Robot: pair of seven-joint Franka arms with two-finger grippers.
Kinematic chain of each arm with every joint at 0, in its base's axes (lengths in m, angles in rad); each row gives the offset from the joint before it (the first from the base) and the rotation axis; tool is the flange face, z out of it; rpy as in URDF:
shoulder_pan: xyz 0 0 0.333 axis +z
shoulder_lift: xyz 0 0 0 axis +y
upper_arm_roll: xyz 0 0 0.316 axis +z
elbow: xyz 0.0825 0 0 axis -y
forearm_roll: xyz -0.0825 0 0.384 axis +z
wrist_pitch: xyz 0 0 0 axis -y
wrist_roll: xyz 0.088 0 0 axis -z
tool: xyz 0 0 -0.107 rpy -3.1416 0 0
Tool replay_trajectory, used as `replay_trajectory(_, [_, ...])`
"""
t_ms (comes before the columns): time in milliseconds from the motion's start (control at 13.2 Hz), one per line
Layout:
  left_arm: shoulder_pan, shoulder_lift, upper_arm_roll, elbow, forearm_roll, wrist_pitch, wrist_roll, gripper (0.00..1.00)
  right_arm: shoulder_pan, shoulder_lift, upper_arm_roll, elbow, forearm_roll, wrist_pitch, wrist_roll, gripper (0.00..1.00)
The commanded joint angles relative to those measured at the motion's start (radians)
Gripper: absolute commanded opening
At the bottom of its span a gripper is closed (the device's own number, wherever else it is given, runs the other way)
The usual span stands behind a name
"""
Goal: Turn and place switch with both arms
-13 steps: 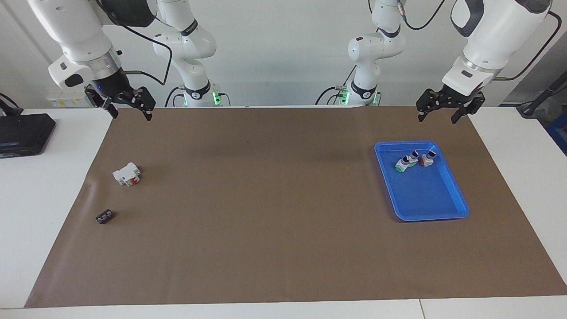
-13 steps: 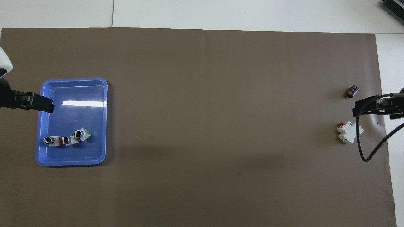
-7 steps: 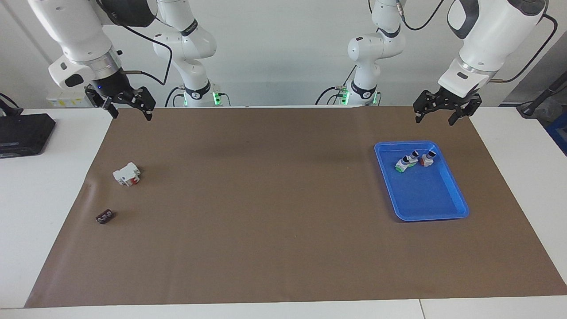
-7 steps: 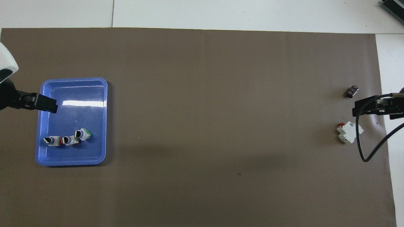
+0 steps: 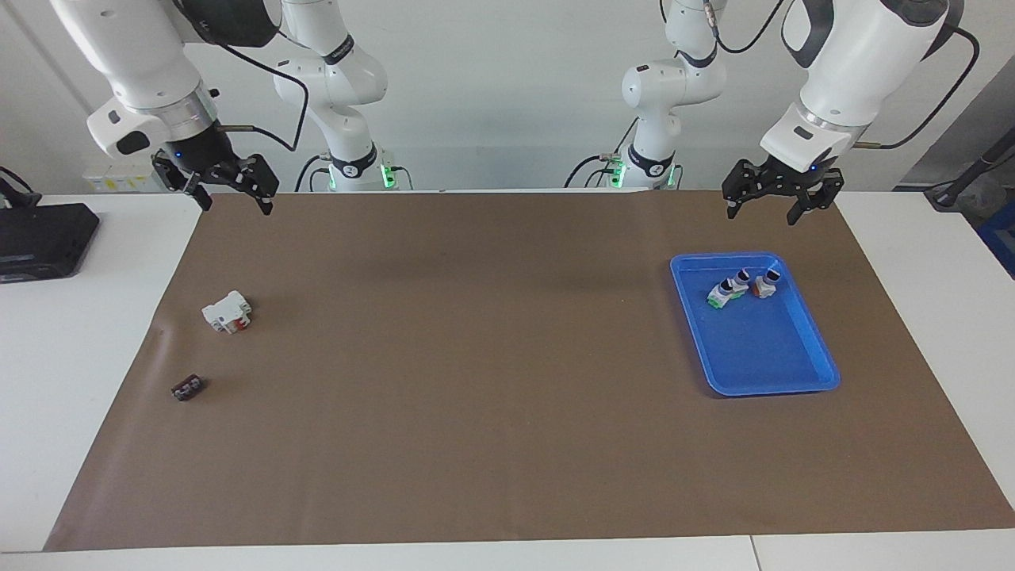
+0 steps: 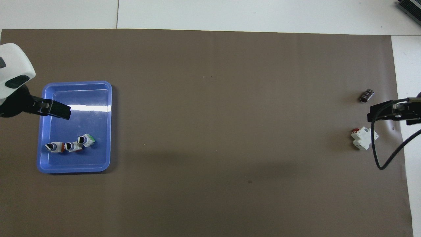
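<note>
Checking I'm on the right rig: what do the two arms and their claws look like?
Both arms are glossy white jointed shells with dark bands at the joints and a silver ring at the wrist. Each ends in a black two-finger claw: left claw, right claw. A black cable loops along each forearm; green lights glow at both bases.

Blue tray (image 6: 110, 125) at left arm's end of surface (image 6: 210, 115), three small switches inside, orange-faced switch (image 6: 73, 146) at the left end. Left hand (image 6: 54, 109) over tray rim. Right hand (image 6: 389, 112) over mat edge.

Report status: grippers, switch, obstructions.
Left gripper open, over tray. Right gripper open, waiting. Switches in tray, untouched. Nothing in the way.
</note>
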Motion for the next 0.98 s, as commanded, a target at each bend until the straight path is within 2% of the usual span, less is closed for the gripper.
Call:
replay_trajectory(0, [-0.113, -0.027, 0.11, -0.03, 0.017, 0.023, 0.0, 1.0, -0.008, -0.024, 0.005, -0.024, 0.006, 0.011, -0.021, 1.0])
replay_trajectory(379, [-0.257, -0.024, 0.278, -0.025, 0.008, 0.071, -0.01, 1.0, -0.006, -0.03, 0.005, -0.023, 0.008, -0.003, -0.009, 1.0])
replay_trajectory(909, [-0.258, -0.027, 0.291, -0.034, 0.009, 0.074, -0.107, 1.0, -0.006, -0.033, 0.005, -0.038, 0.01, 0.032, 0.011, 1.0])
